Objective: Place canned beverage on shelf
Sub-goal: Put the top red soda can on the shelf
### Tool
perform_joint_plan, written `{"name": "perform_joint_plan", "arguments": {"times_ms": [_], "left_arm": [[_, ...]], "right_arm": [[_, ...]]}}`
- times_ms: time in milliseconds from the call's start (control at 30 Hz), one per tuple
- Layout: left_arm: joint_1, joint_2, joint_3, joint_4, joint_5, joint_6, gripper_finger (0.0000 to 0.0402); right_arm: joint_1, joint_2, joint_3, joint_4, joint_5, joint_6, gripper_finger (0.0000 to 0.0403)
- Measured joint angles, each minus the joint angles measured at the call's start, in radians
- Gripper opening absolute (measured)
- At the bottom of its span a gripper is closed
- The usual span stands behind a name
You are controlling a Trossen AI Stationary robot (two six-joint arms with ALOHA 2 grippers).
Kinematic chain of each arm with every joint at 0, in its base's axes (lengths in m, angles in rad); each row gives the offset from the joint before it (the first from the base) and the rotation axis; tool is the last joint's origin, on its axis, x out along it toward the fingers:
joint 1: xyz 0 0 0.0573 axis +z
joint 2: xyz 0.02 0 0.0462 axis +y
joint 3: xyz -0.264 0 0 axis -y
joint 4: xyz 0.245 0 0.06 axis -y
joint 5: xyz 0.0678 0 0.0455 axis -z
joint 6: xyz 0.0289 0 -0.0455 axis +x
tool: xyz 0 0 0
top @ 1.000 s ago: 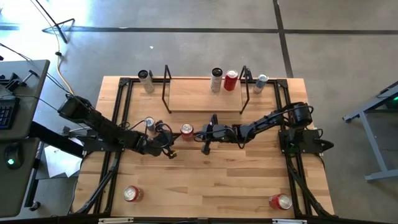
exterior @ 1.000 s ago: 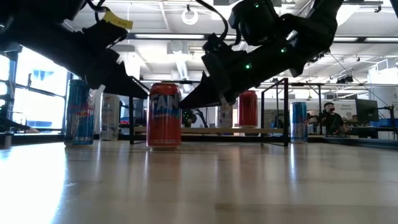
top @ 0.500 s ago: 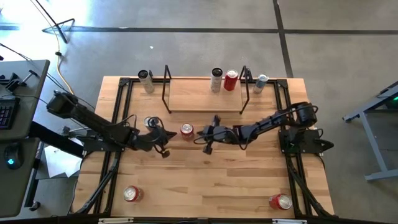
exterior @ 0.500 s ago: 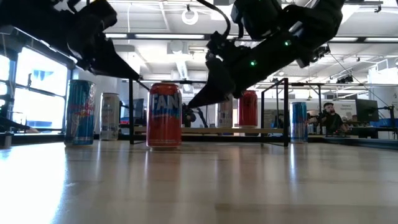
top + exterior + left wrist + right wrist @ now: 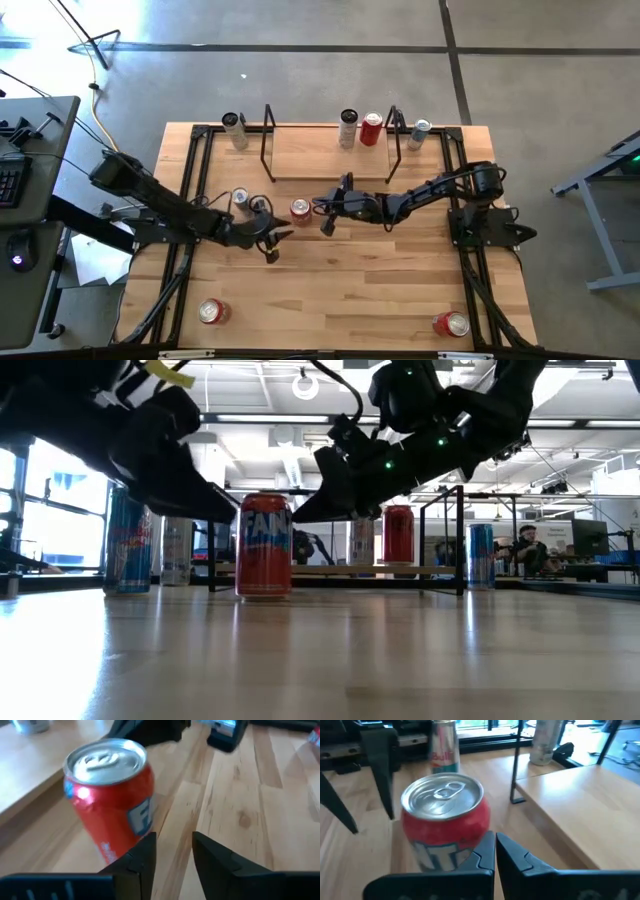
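A red can [image 5: 300,208] stands upright on the table, just near of the shelf [image 5: 330,158], a low light-wood plank with black rod frames. On the shelf's far edge stand a silver can [image 5: 348,129] and a red can [image 5: 372,128]. My left gripper [image 5: 172,852] is at the can's left near side, its fingers a little apart with nothing between them. My right gripper [image 5: 495,847] is shut and close to the can's right side [image 5: 480,827]. In the low view the can [image 5: 264,545] stands between the two grippers' tips. My left gripper has one finger [image 5: 142,857] right beside the red can's upper wall; I cannot tell whether it touches. My right gripper's shut fingertips [image 5: 487,850] lie level beside the can's wall, coming from the table's right; whether they touch cannot be told.
A blue can [image 5: 240,198] stands left of the red can. Two more cans stand outside the shelf's ends [image 5: 234,128], [image 5: 420,130]. Two red cans stand near the front edge [image 5: 212,311], [image 5: 452,323]. Black frame rails run along both table sides.
My left gripper drew back and up from the red can toward the table's left, then came back down beside it. My right gripper has gone toward the far edge, closer to the can. The can has kept its place.
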Motion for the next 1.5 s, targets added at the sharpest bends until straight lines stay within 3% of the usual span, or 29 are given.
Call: {"name": "perform_joint_plan", "arguments": {"times_ms": [167, 367, 700, 900, 1067, 1200, 1333, 1500], "left_arm": [[0.034, 0.057, 0.000, 0.041, -0.050, 0.003, 0.0112], [0.047, 0.029, -0.001, 0.025, -0.060, 0.054, 0.0087], [0.048, -0.172, 0.000, -0.201, -0.114, 0.078, 0.0066], [0.048, -0.274, 0.000, -0.288, -0.050, 0.126, 0.0069], [0.058, -0.339, 0.006, -0.320, 0.000, 0.196, 0.0107], [0.108, -0.355, 0.099, -0.441, 0.126, 0.206, 0.0161], [0.164, -0.310, 0.225, -0.622, 0.194, 0.238, 0.0216], [0.215, -0.218, 0.341, -0.704, 0.232, 0.304, 0.0265]], "right_arm": [[0.011, 0.000, 0.000, -0.007, -0.011, 0.002, 0.0000], [0.036, 0.000, 0.000, -0.032, -0.006, 0.007, 0.0000], [0.079, 0.000, 0.000, -0.066, -0.030, 0.025, 0.0000], [0.084, 0.000, 0.000, -0.072, -0.026, 0.018, 0.0000], [0.083, 0.000, 0.000, -0.082, -0.024, 0.000, 0.0000], [0.084, -0.002, 0.000, -0.096, -0.022, -0.001, 0.0000], [0.086, -0.040, 0.000, -0.173, -0.021, -0.001, 0.0000], [0.110, -0.098, 0.001, -0.234, 0.033, -0.039, 0.0000]]}}
